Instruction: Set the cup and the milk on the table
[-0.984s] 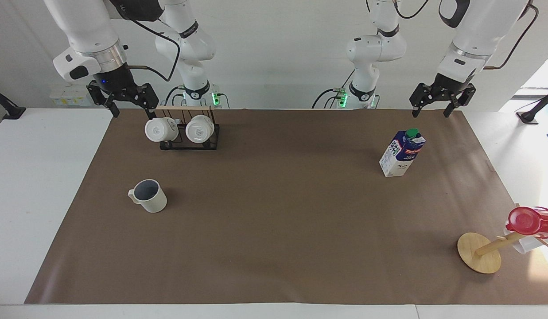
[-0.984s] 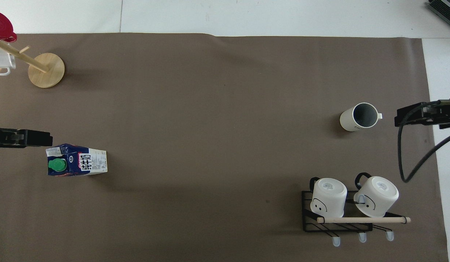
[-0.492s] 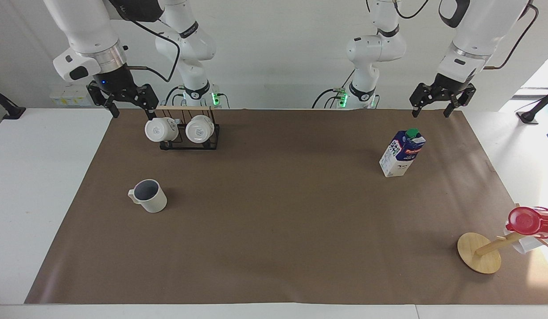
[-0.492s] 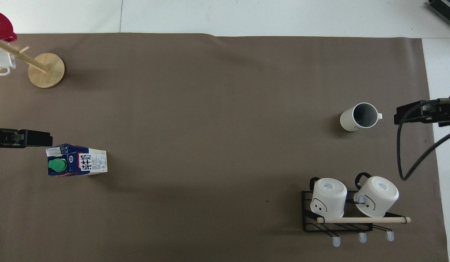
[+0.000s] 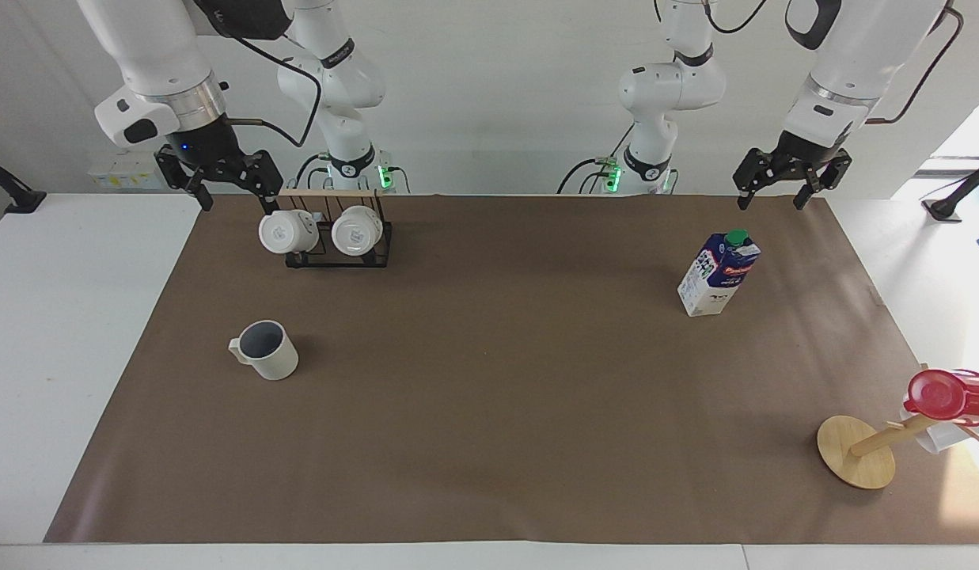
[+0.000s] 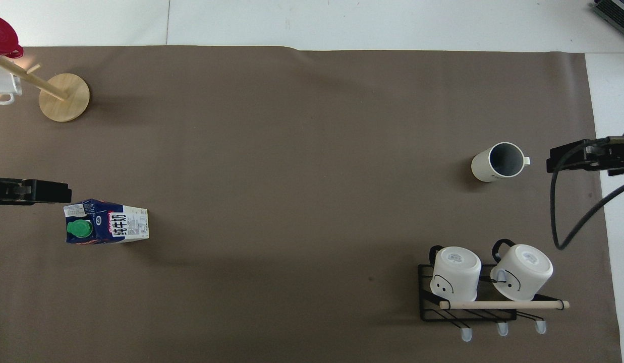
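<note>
The cream-white cup point(image 5: 267, 351) stands upright on the brown paper of the table point(image 5: 54, 332) toward the right arm's end; it also shows in the overhead view point(image 6: 497, 161). The milk point(image 5: 719, 273) stands upright on the paper toward the left arm's end, green cap up, and shows in the overhead view point(image 6: 106, 228) too. My right gripper point(image 5: 237, 198) is open, empty and raised over the paper's edge beside the mug rack. My left gripper point(image 5: 769, 199) is open, empty and raised over the paper's edge by the milk.
A black wire rack point(image 5: 339, 252) with two white mugs stands near the robots, by the right gripper. A wooden mug tree point(image 5: 855, 451) with a red cup point(image 5: 939, 394) stands at the left arm's end, far from the robots.
Both grippers have shifted only very slightly. The cup and the milk have not moved.
</note>
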You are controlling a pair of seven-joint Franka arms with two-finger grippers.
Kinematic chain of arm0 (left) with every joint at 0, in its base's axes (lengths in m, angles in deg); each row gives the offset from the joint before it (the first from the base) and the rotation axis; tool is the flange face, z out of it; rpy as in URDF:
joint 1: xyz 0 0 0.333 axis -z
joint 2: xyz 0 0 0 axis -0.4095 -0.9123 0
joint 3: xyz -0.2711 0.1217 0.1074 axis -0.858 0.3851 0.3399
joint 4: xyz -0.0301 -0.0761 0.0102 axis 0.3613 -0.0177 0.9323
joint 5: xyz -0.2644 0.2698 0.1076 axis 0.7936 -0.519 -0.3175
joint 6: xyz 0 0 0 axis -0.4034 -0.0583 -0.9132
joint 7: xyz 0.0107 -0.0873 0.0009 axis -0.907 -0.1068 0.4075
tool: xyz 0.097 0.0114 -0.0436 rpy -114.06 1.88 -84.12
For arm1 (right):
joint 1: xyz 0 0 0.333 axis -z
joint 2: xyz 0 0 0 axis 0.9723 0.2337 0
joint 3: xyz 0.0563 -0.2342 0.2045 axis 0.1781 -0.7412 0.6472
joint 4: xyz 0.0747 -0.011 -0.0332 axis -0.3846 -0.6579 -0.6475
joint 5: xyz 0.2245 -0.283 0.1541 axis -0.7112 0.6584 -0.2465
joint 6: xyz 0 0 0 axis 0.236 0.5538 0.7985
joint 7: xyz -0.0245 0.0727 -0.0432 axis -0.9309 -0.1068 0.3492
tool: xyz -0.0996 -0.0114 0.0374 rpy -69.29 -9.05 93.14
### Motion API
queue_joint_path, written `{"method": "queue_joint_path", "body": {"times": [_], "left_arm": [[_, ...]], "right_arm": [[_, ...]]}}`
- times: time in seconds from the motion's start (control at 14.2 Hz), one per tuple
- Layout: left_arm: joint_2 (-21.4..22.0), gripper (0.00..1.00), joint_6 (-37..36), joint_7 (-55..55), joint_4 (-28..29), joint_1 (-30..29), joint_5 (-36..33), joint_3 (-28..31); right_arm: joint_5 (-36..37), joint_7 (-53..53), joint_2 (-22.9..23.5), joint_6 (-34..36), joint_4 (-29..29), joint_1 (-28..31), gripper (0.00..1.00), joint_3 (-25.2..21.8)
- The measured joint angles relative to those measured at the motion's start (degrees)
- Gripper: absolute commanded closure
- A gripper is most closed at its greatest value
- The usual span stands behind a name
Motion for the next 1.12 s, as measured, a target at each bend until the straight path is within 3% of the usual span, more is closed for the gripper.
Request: {"method": "queue_joint_path", "body": {"times": [0.56,1.12], "left_arm": [[0.02,0.0,-0.84,0.0,3.58,-0.66,0.0,0.5],[0.68,0.0,2.9,0.0,8.85,-0.66,0.0,0.47]], "right_arm": [[0.0,0.0,0.05,-3.16,-0.99,0.0,0.0,0.0],[0.0,-0.75,1.23,-7.35,-3.28,0.26,0.0,-0.06]]}}
